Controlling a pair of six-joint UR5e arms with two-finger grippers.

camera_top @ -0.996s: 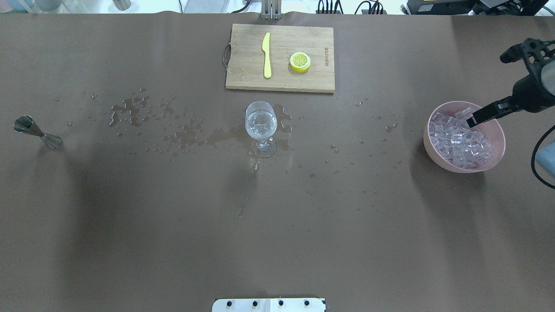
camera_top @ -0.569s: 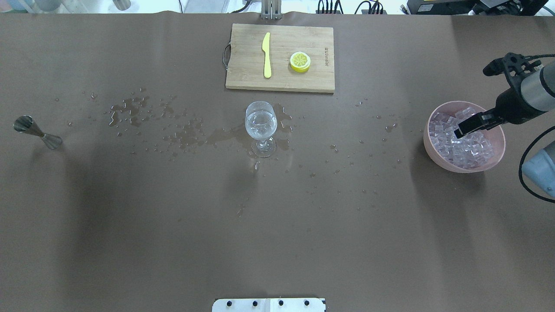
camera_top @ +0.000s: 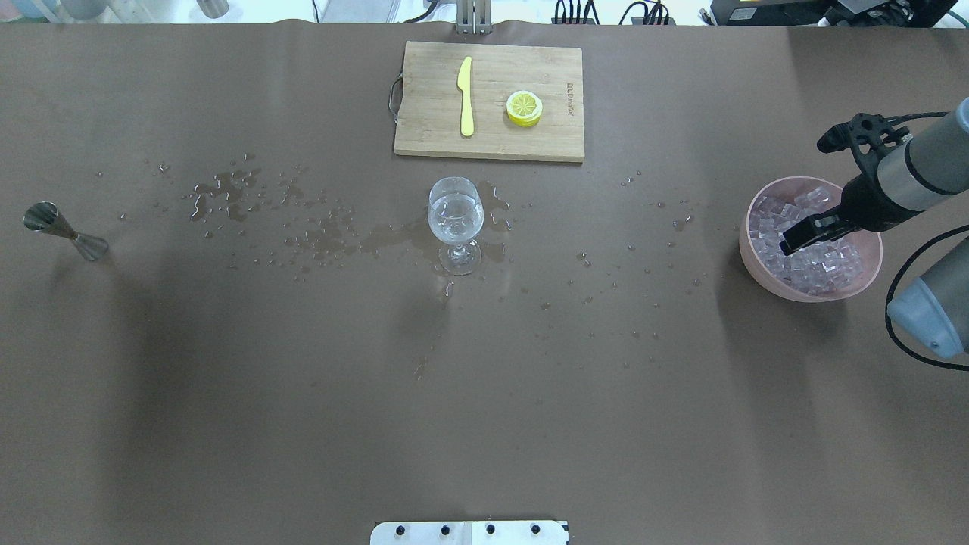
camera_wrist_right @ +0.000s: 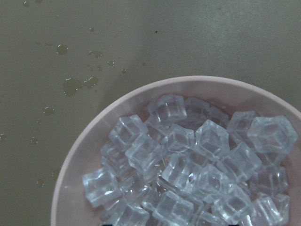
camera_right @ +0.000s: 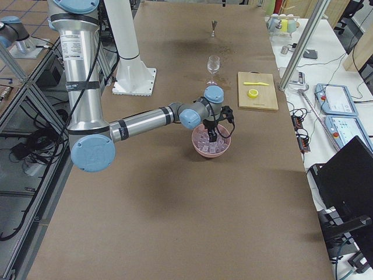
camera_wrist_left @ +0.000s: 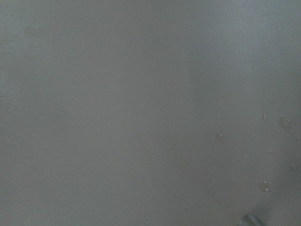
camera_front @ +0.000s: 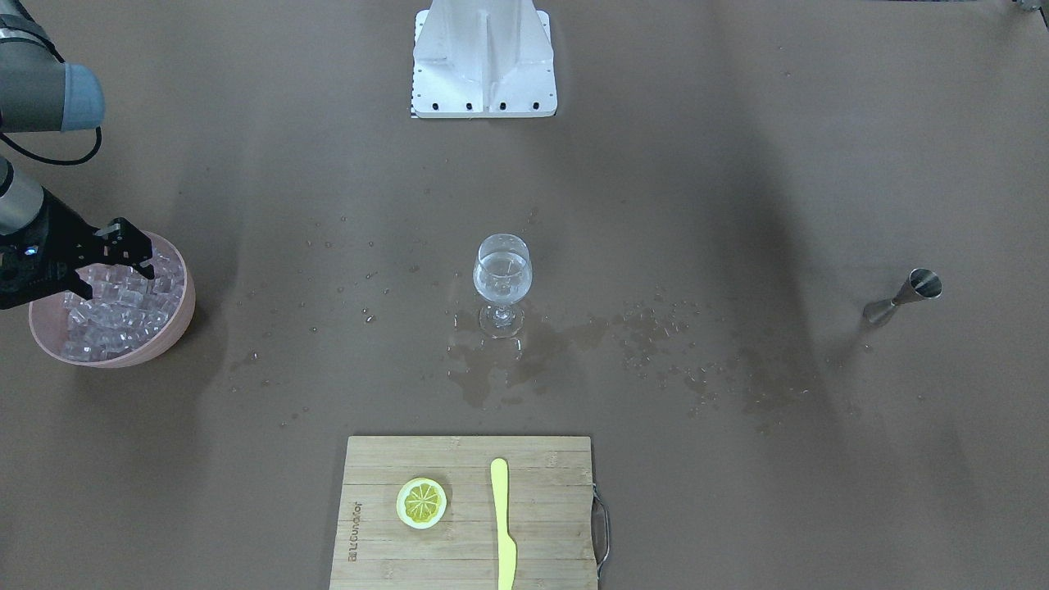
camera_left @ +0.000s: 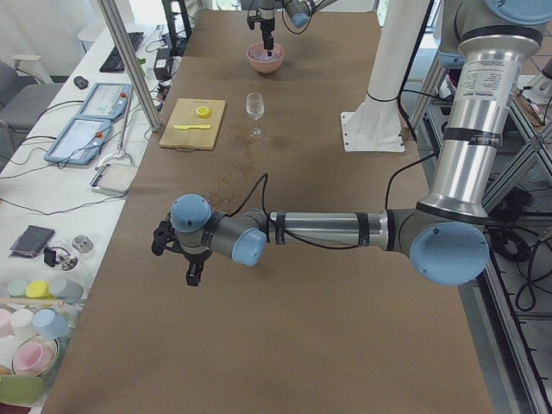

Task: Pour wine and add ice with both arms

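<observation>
The ice (camera_top: 824, 263) fills a pink bowl (camera_top: 759, 276) at the table's right end. My right gripper (camera_top: 796, 236) hangs just above the cubes, tilted down into the bowl, and looks open in the front-facing view (camera_front: 131, 250). The right wrist view looks straight down on the ice (camera_wrist_right: 188, 165) with nothing gripped. The wine (camera_top: 455, 214) stands in a stemmed glass (camera_front: 502, 279) mid-table. My left gripper (camera_left: 193, 274) shows only in the exterior left view, low over bare table, and I cannot tell whether it is open or shut.
A steel jigger (camera_top: 65, 231) stands upright at the far left. A wooden board (camera_top: 424, 136) at the back holds a yellow knife (camera_top: 465, 94) and a lemon slice (camera_top: 524, 107). Spilled drops (camera_top: 235, 193) spread around the glass.
My right gripper has moved left and lower, from the bowl's far right rim to over the middle of the ice. Everything on the table has stayed put.
</observation>
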